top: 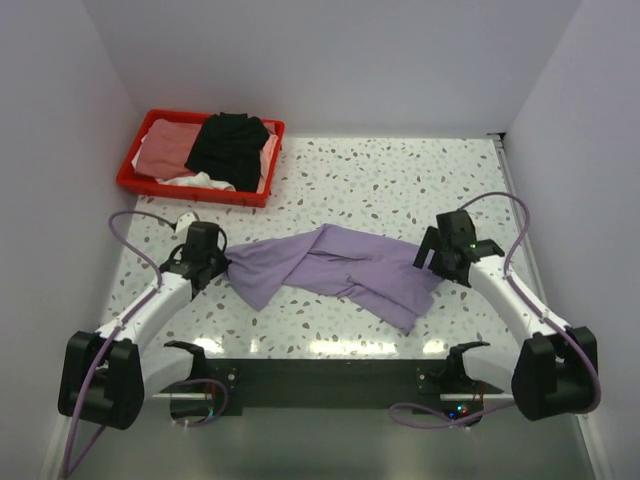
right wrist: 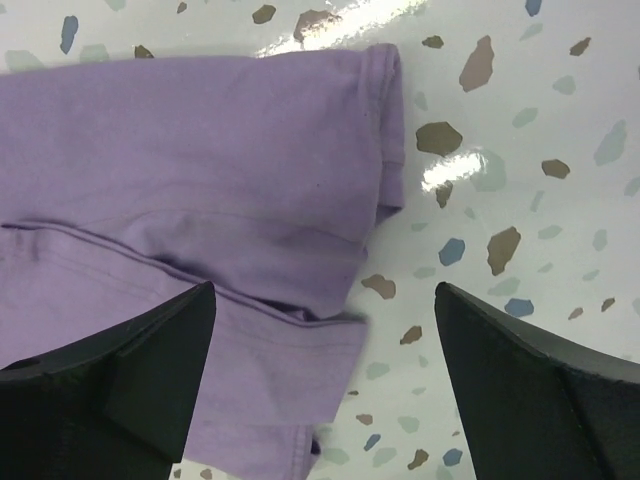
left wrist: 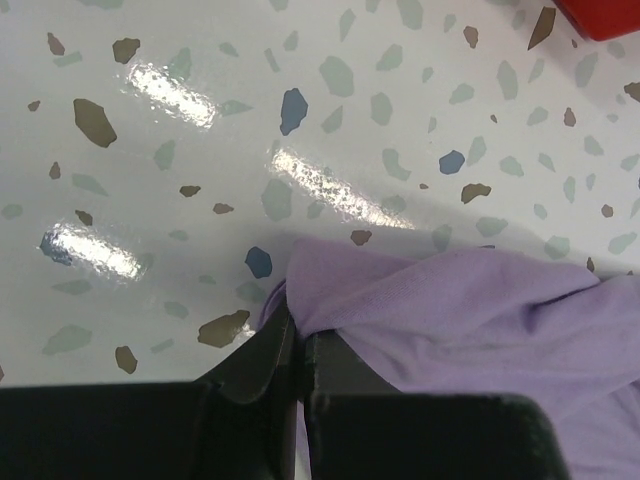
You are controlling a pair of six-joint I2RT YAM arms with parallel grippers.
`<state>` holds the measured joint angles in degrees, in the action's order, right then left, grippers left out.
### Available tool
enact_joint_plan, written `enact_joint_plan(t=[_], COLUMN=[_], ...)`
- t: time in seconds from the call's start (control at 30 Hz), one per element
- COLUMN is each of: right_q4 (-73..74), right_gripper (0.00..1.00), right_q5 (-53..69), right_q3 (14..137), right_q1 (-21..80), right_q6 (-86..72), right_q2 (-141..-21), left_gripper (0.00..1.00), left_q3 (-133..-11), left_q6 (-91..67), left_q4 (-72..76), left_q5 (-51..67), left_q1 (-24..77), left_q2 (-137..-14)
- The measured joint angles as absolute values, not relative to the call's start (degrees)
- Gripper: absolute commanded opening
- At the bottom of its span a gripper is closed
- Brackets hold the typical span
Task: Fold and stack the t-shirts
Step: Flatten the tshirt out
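Lavender t-shirt (top: 335, 268) lies crumpled across the middle of the top view on the speckled worktop (top: 400, 180). My left jaws are closed on its edge at frame left, pinching a fold of cloth. My right jaws stand wide apart over its other end. At upper left, a black t-shirt (top: 232, 148), salmon pink t-shirt (top: 160, 150) and white t-shirt (top: 195, 181) sit heaped in the red tray (top: 135, 180).

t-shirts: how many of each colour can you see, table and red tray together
lavender t-shirt: 1
black t-shirt: 1
salmon pink t-shirt: 1
white t-shirt: 1
total: 4 that show
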<state>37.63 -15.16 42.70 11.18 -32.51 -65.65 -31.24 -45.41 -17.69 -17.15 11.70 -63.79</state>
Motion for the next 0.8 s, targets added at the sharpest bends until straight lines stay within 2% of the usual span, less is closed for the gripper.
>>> enact_joint_plan(t=[0.1, 0.23, 0.43, 0.53, 0.63, 0.8], right_q4=[35.0, 32.3, 27.5, 25.2, 23.7, 24.5], right_gripper=[0.85, 0.82, 0.7, 0.57, 0.3, 0.18], right_q5=[-14.5, -13.3, -13.4, -13.4, -13.0, -12.0], right_q3=[42.9, 43.1, 42.6, 42.6, 42.6, 42.8], right_q1=[11.2, 11.2, 10.5, 10.1, 9.6, 9.3], right_q6=[-32.4, -32.4, -32.6, -32.6, -32.3, -32.6], right_q2=[-70.8, -76.6, -79.2, -80.4, -82.0, -81.6], left_gripper=[0.0, 0.0, 0.0, 0.0, 0.0, 0.0], left_q3=[-30.7, -30.1, -30.1, -30.1, -30.1, -30.1], left_q6=[-45.2, -45.2, -45.3, -45.3, -45.3, -45.5], left_q4=[-17.4, -17.3, -17.2, -17.2, -17.3, -18.6], left_q5=[-16.7, -16.4, -16.1, -15.8, -15.7, -15.9], left_q1=[11.7, 11.7, 11.7, 11.7, 11.7, 11.7], left_q2=[-63.3, -61.7, -60.0, -59.9, -59.9, -59.4])
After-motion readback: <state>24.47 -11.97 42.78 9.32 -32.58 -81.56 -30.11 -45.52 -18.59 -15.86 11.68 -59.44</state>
